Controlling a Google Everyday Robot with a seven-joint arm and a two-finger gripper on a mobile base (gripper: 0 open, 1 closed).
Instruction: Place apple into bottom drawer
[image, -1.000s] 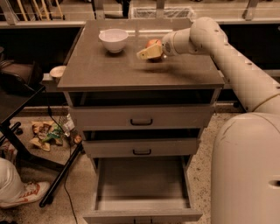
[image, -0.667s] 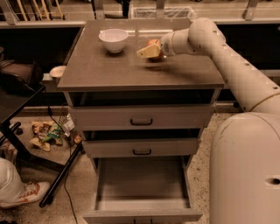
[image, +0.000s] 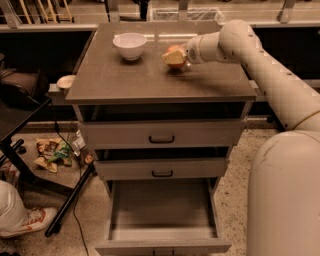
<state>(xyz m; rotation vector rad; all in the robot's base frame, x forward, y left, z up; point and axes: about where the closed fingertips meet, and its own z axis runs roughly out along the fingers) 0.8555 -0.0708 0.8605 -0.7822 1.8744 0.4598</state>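
The apple, red-orange with a yellowish patch, is on the cabinet top to the right of the white bowl. My gripper reaches in from the right and its tan fingers are closed around the apple, hiding most of it. The bottom drawer is pulled fully open below, and its flat inside shows nothing in it. The two shallower drawers above it are shut.
My white arm spans the right side of the view. A black stand and its legs are left of the cabinet, with wrappers on the floor and a shoe at the lower left. A small plate sits at the cabinet's left edge.
The gripper has shifted very slightly at the apple. More of the apple's red top shows now. Nothing else has moved.
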